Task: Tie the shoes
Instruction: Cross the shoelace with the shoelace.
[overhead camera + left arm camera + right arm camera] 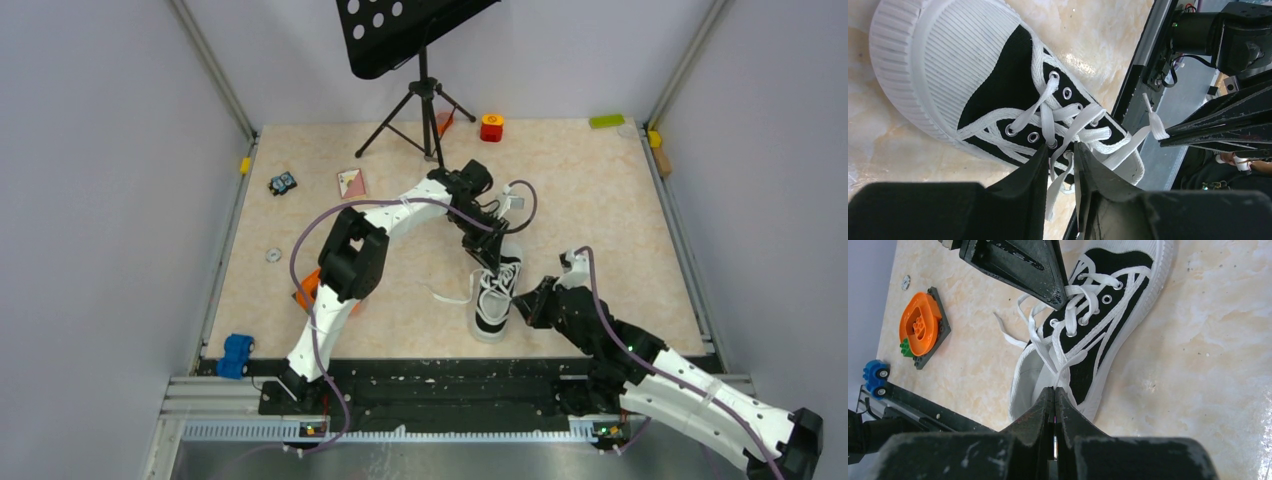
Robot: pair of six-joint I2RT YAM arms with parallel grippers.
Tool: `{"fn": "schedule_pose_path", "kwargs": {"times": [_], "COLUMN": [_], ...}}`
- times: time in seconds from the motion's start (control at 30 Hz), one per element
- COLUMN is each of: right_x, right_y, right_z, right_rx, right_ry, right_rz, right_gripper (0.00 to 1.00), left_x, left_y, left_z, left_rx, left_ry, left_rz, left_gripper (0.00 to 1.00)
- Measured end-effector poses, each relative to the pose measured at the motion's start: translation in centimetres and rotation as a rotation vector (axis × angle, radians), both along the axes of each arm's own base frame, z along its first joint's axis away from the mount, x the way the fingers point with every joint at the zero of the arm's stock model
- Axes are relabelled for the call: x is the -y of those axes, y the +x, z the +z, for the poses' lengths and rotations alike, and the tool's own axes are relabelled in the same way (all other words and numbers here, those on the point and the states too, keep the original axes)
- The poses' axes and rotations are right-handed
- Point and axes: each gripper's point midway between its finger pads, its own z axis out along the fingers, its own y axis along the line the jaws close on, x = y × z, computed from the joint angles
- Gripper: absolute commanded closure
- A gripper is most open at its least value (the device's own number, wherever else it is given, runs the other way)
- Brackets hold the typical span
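Over the tongue of the shoe (993, 90), left gripper (1062, 150) part-spread, fingers straddling a loose strand (1058, 180), not clamped on it. Right gripper (1054, 390), beside the shoe's heel end, pressed shut, pinching the other lace end (1135, 140). Step judged: gathering both laces for the first cross. Next, left must close, then draw clear; rail (923, 407) crowds the heel, and the open table (600, 200) lies beyond the toe.
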Motion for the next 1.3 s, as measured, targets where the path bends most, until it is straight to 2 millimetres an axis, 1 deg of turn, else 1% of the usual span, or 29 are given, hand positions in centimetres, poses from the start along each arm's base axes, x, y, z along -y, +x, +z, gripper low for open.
{"fn": "schedule_pose_path", "kwargs": {"times": [0.07, 0.1, 0.47, 0.53, 0.6, 0.73, 0.87, 0.97, 1.2, 1.3], "right_x": [0.0, 0.0, -0.4, -0.3, -0.2, -0.1, -0.1, -0.3, -1.7, -2.1], "right_y": [0.0, 0.0, 0.2, 0.4, 0.7, 1.2, 1.4, 1.5, 1.0, 0.6], "right_z": [-0.1, -0.1, 0.0, 0.2, 0.9, 1.9, 1.8, 1.9, 1.7, 1.4], "right_rx": [-0.004, -0.005, -0.007, -0.001, 0.010, 0.028, 0.013, 0.012, -0.017, -0.032], "right_ry": [0.000, 0.000, 0.006, 0.005, 0.012, 0.023, 0.003, -0.009, 0.005, 0.008], "right_rz": [0.000, 0.001, 0.019, 0.013, 0.006, 0.003, 0.005, 0.019, 0.096, 0.121], "right_gripper": [1.00, 1.00, 1.00, 1.00, 1.00, 1.00, 1.00, 1.00, 1.00, 1.00], "left_x": [0.0, 0.0, 0.3, 0.2, 0.0, -0.6, -1.6, -1.9, -0.9, -0.4], "left_y": [-0.1, -0.1, -0.2, -0.3, -0.5, -1.3, -2.8, -3.4, -2.6, -1.9], "left_z": [-0.1, -0.1, -0.6, -0.4, 0.1, 1.1, 1.3, 1.5, 3.1, 3.9], "left_rx": [-0.006, -0.008, -0.036, -0.040, -0.034, -0.023, -0.054, -0.067, -0.027, -0.006], "left_ry": [0.003, 0.003, -0.006, -0.009, -0.017, -0.034, -0.041, -0.052, -0.095, -0.111], "left_rz": [0.003, 0.004, 0.052, 0.067, 0.080, 0.112, 0.180, 0.236, 0.283, 0.289], "left_gripper": [0.95, 1.00, 1.00, 1.00, 1.00, 1.00, 1.00, 1.00, 1.00, 1.00]}}
